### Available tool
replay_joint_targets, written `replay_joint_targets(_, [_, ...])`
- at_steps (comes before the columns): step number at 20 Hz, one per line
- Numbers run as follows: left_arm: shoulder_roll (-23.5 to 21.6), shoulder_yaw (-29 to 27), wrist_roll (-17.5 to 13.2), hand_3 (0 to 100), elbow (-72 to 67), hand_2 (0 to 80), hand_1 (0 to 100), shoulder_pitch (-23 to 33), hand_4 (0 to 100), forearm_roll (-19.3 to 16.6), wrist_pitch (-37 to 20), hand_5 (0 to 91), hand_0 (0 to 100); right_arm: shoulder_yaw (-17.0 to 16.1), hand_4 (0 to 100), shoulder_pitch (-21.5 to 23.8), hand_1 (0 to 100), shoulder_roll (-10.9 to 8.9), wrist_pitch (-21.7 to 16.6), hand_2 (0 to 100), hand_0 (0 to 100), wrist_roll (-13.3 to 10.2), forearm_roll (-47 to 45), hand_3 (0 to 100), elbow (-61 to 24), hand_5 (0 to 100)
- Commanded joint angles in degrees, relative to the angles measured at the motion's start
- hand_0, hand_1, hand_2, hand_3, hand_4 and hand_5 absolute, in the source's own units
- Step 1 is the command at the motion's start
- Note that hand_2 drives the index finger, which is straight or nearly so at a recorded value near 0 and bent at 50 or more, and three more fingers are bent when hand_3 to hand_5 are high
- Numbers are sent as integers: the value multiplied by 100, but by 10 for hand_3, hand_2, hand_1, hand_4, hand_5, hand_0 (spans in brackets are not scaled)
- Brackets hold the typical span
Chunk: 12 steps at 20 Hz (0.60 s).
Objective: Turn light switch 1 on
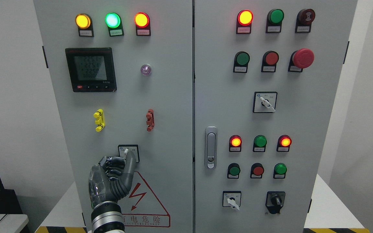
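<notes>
The switch (128, 153) is sitting low on the left door (121, 106) of the grey box, at about 7 o'clock in the picture. It is showing a small white knob on a square plate with a black edge. The left hand (112, 176) is reaching up from 6 o'clock, its fingers (129, 165) closing on the knob. A red warning triangle (144, 204) is sitting just below.

At the upper left of the frame you had a yellow lamp (83, 21), a green lamp (112, 20) and a red lamp (141, 19) glowing above a dark digital meter (91, 69). At the upper right sat a red mushroom button (303, 58); near the middle, a grey door latch (210, 147). A red-bordered warning triangle (146, 200) marked the lower left.
</notes>
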<state>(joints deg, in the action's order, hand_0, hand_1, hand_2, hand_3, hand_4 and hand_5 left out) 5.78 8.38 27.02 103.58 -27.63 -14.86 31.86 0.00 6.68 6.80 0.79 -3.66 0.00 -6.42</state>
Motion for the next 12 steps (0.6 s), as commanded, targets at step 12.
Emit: replay_joint_targets(12, [2,23,-3,714,-5,568,432,-23,740,-17,13,660,258,97,0,0,389,-4,0,0,120,-3,-141,0,0,0])
